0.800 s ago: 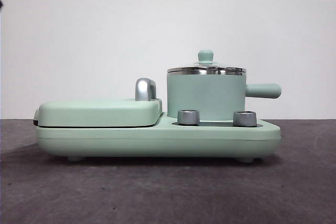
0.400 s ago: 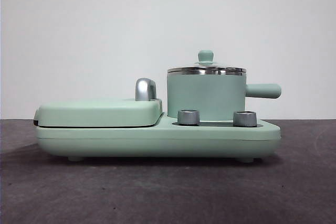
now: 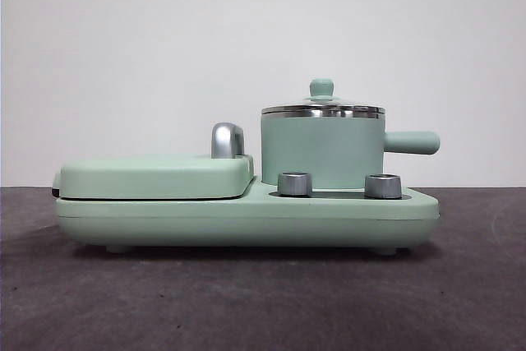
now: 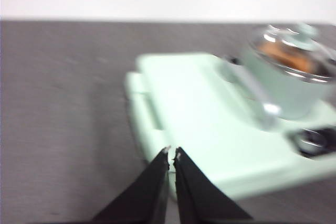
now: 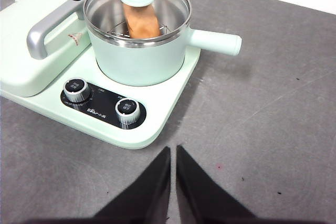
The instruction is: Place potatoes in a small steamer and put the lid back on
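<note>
The small steamer [image 3: 322, 152] [image 5: 137, 56] [image 4: 286, 85] is a mint-green pot standing on the right half of the appliance base. Its glass lid [image 5: 137, 4] [image 3: 322, 107] [image 4: 294, 40] rests on the steel rim, green knob up. Through the glass an orange-brown potato [image 5: 140, 20] [image 4: 286, 56] lies on the wire rack inside. My left gripper [image 4: 171, 155] is shut and hovers off to the side of the appliance, apart from the pot. The right gripper [image 5: 173, 149] is also shut, above the bare table in front of the base. Neither shows in the front view.
The flat grill cover [image 3: 156, 177] [image 5: 26, 40] [image 4: 194, 114] with a chrome handle [image 3: 227, 139] [image 5: 50, 27] fills the base's left half. Two steel knobs [image 3: 295, 183] [image 3: 383, 186] sit on the control panel [image 5: 102, 106]. The pot's side handle [image 3: 413, 142] [image 5: 215, 41] juts right.
</note>
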### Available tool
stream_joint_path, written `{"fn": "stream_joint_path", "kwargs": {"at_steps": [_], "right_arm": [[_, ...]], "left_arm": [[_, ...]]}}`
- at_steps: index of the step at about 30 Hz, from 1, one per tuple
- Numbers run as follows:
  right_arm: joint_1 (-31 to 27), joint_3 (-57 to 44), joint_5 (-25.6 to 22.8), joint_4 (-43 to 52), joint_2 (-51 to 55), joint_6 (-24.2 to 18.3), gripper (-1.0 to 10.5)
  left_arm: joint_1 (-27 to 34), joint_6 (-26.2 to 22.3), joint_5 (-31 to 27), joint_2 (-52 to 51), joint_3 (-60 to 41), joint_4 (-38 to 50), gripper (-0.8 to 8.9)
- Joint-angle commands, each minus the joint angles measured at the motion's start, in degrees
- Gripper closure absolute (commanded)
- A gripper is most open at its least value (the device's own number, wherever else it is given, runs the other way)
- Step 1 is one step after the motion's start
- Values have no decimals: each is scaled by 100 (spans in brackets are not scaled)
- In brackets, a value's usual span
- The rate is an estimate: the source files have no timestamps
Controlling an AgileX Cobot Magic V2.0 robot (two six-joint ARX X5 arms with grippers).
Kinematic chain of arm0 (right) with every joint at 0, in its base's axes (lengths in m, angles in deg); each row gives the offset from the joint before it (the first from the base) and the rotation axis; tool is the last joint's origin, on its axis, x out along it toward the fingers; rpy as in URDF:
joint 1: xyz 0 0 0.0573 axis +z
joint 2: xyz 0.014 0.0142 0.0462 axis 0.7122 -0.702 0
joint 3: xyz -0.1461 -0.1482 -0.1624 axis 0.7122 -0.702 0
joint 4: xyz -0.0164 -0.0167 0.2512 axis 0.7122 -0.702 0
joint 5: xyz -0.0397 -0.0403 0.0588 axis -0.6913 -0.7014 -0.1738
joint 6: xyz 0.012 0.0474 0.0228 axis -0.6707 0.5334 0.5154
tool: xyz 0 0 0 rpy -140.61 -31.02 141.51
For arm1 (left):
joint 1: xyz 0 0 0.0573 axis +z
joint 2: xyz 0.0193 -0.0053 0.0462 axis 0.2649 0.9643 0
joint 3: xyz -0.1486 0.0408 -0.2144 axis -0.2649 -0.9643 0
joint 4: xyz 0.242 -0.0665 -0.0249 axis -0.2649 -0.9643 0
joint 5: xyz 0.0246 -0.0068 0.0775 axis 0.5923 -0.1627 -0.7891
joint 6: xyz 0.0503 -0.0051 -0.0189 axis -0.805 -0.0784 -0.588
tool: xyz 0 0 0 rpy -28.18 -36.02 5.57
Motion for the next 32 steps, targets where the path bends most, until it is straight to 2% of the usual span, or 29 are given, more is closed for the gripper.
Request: {"fn": "stream_joint_path", "kwargs": {"at_steps": [1, 5, 10, 13, 29, 30, 32], "right_arm": [[28, 33, -4, 61, 0, 15, 934], [28, 33, -4, 61, 0, 15, 934], [28, 33, -4, 61, 0, 15, 934], [28, 35, -4, 85, 13, 15, 934], [28, 35, -4, 157, 17, -2, 934], [26, 35, -70, 199, 17, -365, 934], [-15, 11, -149, 173, 68, -509, 934]], "left_arm": [[140, -105, -387, -501, -966, 787, 794], [284, -101, -778, -1414, -2107, 1453, 794], [310, -111, -1064, -2288, -2948, 1814, 794], [306, -243, -1069, -2315, -2935, 1631, 794], [304, -243, -1069, -2282, -2935, 1633, 794], [304, -243, -1069, -2282, -2935, 1633, 794], [304, -243, -1069, -2282, -2935, 1633, 794]]}}
